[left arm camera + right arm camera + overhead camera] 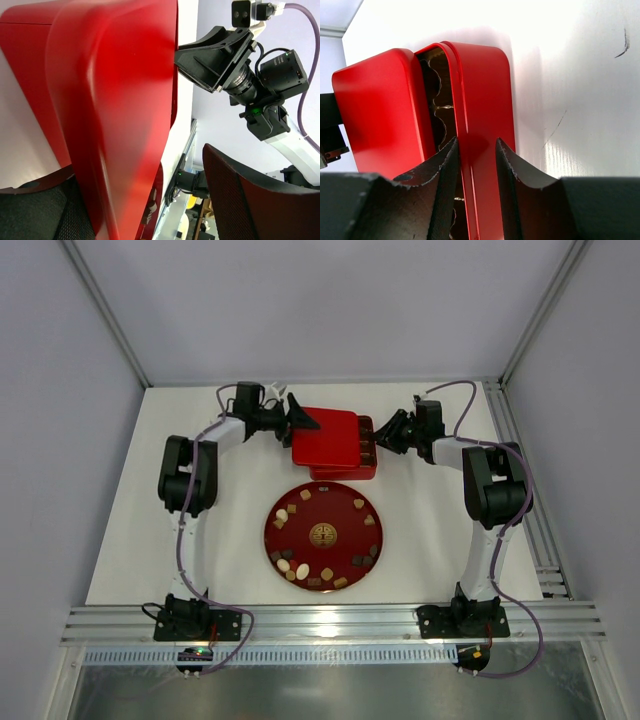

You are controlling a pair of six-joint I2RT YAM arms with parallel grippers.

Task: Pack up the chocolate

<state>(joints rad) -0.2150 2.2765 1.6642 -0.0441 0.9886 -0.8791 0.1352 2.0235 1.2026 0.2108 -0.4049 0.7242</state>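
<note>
The chocolate lay in a loose ring around the rim of the red plate, at the centre of the top view. It was below the box in that frame and well apart from both of my grippers.

My left gripper was at the left edge of the lid. In the left wrist view its fingers stood spread with the lid between them. I could not tell whether the pads pressed on it.

My right gripper was at the right edge of the box. Its fingers were drawn to a narrow gap astride the box wall. Actual contact was not visible.

The lid covered most of the box. The exposed compartments were in shadow, so their contents were not discernible. The left wrist view showed part of the plate.
</note>
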